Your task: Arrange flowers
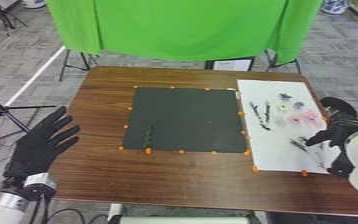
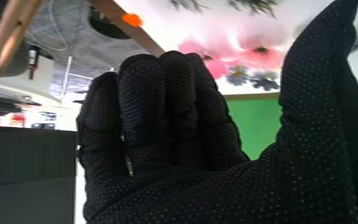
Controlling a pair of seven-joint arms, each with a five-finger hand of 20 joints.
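In the head view, my left hand (image 1: 40, 145) is at the table's left edge, its fingers straight and spread. My right hand (image 1: 337, 134) is over the right edge of the white sheet (image 1: 269, 145), beside the pink flowers (image 1: 307, 117). Dark twigs (image 1: 261, 116) and small pale and dark flowers (image 1: 285, 96) lie on that sheet, with a dark sprig (image 1: 302, 147) nearer its front. On the black sheet (image 1: 189, 120) lies one green stem (image 1: 148, 135), near its left front corner. In the right wrist view, my right hand (image 2: 184, 130) has half-curled fingers and holds nothing; pink flowers (image 2: 257, 55) lie beyond it.
Orange markers (image 1: 182, 151) line the edges of both sheets. Bare brown wood of the table (image 1: 158, 175) surrounds them. A green cloth (image 1: 184, 30) hangs behind the far edge, and a tripod (image 1: 7, 117) stands at the left.
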